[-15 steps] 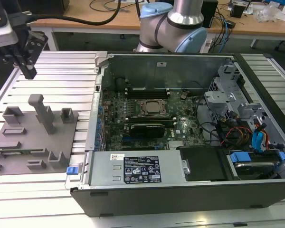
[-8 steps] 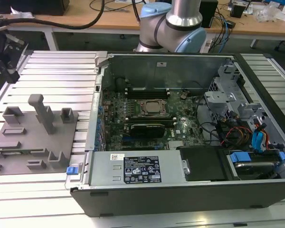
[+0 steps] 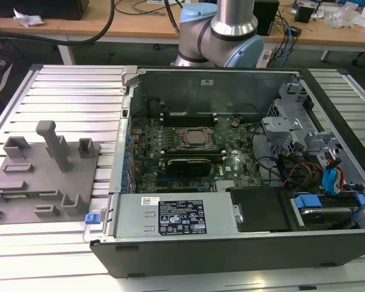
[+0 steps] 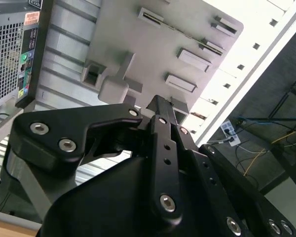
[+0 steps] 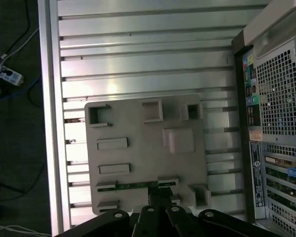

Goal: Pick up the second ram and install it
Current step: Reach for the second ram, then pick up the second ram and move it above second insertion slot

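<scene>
Here the gripper (image 5: 160,192) sits over the second ram (image 5: 130,185); its grip I cannot tell.

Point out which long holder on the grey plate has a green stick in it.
The one nearest the gripper: the second ram, a thin green stick, lies along it. The other long holders on the grey plate look bare.

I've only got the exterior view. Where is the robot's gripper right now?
Observer: In the first wrist view, the gripper hangs over the gray tray, near one edge.
Operator: Is the green ram there?
Observer: Yes. The second ram lies in a slot on that tray, right at the gripper's tip.
Operator: Is it lifted up yet?
Observer: No, it sits down in its slot, lying along the tray's edge.
</scene>
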`<move>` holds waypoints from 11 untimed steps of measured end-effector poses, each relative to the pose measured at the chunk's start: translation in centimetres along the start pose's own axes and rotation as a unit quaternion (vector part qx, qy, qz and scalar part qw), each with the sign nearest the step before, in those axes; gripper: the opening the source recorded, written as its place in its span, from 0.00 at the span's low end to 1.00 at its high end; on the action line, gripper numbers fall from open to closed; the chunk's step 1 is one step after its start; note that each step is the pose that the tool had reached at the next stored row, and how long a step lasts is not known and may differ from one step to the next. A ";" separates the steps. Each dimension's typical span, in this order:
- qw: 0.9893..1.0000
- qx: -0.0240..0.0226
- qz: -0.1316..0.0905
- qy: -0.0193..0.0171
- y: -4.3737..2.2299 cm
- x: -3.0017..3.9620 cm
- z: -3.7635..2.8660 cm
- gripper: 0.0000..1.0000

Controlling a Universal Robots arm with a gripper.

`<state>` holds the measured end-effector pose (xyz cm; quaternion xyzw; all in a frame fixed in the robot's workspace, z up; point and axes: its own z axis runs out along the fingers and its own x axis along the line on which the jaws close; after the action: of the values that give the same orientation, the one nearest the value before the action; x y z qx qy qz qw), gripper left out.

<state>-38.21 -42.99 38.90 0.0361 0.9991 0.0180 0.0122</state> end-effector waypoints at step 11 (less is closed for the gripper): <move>1.000 0.000 0.000 0.000 0.00 0.03 0.00 0.11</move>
<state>-38.23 -42.99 38.90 0.0361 0.9991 0.0180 0.0122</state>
